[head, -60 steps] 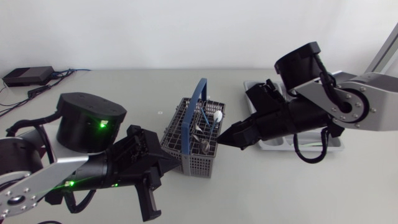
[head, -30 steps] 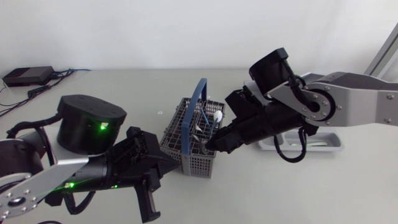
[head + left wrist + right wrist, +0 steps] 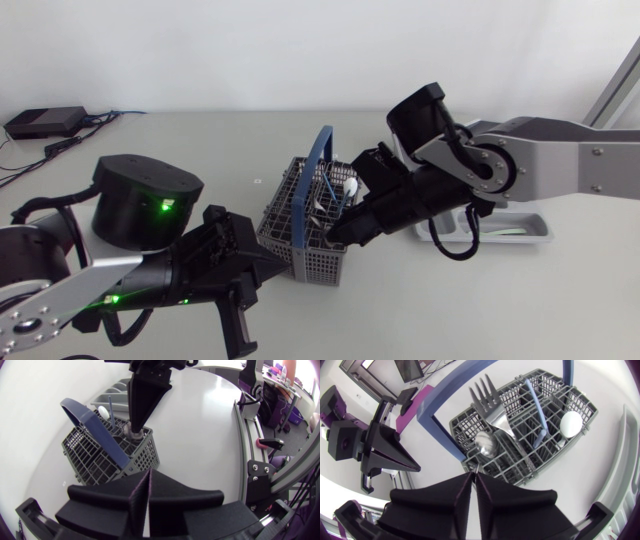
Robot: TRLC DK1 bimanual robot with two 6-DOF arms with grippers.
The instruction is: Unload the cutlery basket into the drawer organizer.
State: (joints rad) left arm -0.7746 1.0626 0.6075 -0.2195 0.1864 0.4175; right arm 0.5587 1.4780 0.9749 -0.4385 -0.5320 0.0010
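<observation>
Right claw (image 3: 335, 236): fingers pressed together with only a thin seam between them, tip down inside the basket (image 3: 300, 215) at the corner nearest that claw. The tip sits right at the spoon (image 3: 486, 444), which stands bowl up. Can't tell whether the tip actually pinches the spoon or just touches it.

Ahead of the right claw:
- Fork (image 3: 489, 397), tines up, leaning just past the spoon.
- Blue-handled piece (image 3: 535, 412), further ahead and off to one side.
- White rounded piece (image 3: 571, 424), just beside the blue-handled piece.
- Blue carry handle (image 3: 440, 415), raised, arching over the basket beside the claw.

Left claw (image 3: 148, 474): fingers flat against each other, holding nothing, low over the table (image 3: 450, 310). The basket is straight ahead of it. The tip is close to the basket's near corner, and the wrist view shows a gap between them. The right claw drops into the basket from the far side, opposite the left claw.

Organizer (image 3: 535, 238): grey tray on the table behind the right claw, mostly hidden by that arm in the head view. From the left wrist view it lies past the basket, well apart from the left claw. Can't make out what's in it.

Writing: small label (image 3: 257, 181) on the table just beside the basket, on the side away from the right claw. Its print is too small to read.

Green lights (image 3: 160, 203) are lit on the left arm.
</observation>
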